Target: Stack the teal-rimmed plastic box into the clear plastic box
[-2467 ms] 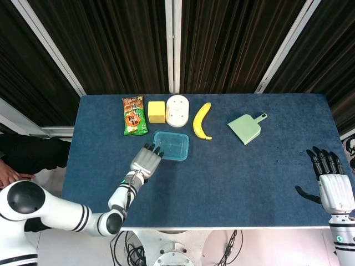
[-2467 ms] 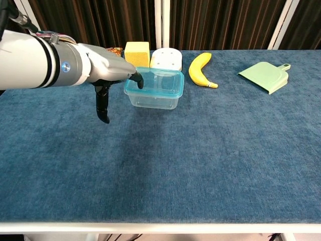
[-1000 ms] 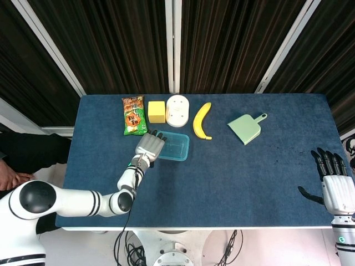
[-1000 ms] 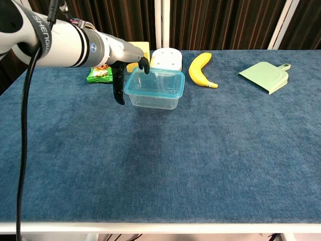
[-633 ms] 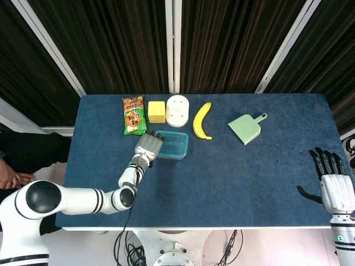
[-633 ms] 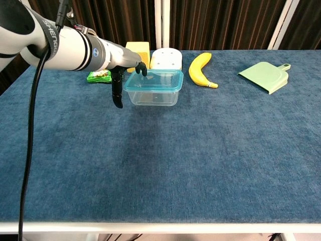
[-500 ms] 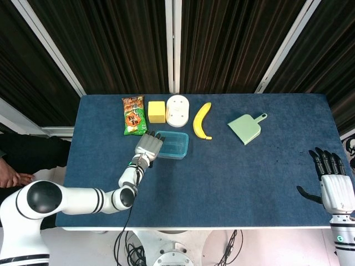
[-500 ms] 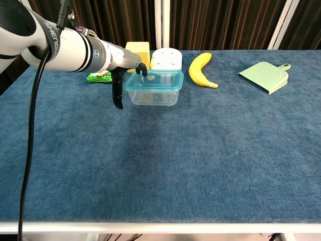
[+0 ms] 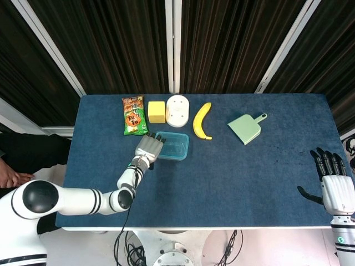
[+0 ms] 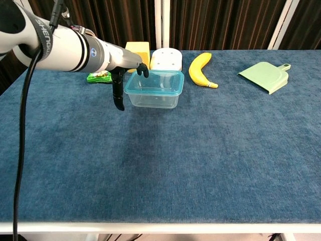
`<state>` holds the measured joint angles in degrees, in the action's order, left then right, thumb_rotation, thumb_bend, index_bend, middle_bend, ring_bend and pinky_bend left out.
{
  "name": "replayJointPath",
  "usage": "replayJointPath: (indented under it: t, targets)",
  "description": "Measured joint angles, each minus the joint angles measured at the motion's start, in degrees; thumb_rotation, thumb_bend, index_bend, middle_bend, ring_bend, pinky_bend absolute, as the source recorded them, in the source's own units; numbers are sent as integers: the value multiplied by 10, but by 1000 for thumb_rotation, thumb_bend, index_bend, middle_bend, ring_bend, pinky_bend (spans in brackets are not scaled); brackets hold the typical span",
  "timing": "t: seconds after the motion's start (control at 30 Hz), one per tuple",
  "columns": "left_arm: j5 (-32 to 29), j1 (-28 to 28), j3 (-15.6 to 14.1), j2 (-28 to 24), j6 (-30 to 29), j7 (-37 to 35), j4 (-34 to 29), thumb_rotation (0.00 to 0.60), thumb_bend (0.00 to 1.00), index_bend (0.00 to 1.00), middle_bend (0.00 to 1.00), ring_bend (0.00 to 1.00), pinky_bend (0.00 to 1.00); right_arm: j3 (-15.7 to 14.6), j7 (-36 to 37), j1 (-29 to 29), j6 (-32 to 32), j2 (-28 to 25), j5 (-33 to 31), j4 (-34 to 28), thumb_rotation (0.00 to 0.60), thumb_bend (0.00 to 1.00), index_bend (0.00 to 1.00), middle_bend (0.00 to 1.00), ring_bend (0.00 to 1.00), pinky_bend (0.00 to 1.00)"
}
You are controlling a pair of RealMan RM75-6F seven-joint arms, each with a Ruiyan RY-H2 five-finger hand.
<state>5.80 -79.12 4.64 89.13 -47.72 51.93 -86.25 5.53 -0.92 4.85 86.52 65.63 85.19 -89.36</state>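
Left robot hand (image 10: 122, 71) is at the left end of the teal-rimmed plastic box (image 10: 153, 89), its fingertips (image 10: 144, 71) hooked over the far-left corner of the rim while the thumb hangs down outside the box's left wall; whether it truly grips the rim or only rests on it cannot be told. From the head view the same left robot hand (image 9: 148, 147) lies palm down with its fingers spread over the box's left edge (image 9: 171, 145). The box sits upright on the blue counter (image 10: 200, 150), just in front of a yellow sponge block (image 10: 137, 50) and a white round-cornered container (image 10: 166, 58). A green snack packet (image 9: 133, 115) lies to the left of the sponge, a banana (image 10: 201, 70) to the right of the white container, and a pale green dustpan (image 10: 267, 76) further right. Right robot hand (image 9: 334, 184) hovers off the counter's right edge, fingers extended and apart, holding nothing.
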Motion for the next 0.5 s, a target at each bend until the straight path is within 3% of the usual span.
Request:
replayJointPath:
  t: [0.17, 0.27, 0.5]
  targets:
    - [82, 41, 14, -37, -30, -69, -43, 600, 23, 94, 155, 13, 106, 2, 5, -1, 1, -6, -2, -1, 600, 76, 0, 33, 0, 0]
    - [162, 82, 17, -61, -61, -126, -63, 600, 23, 119, 154, 13, 91, 4, 12, 0, 0, -8, -4, 0, 600, 76, 0, 33, 0, 0]
    - [398, 245, -8, -126, -191, -304, -72, 600, 24, 145, 154, 13, 78, 9, 30, 9, -19, -13, -12, 6, 600, 76, 0, 38, 0, 0]
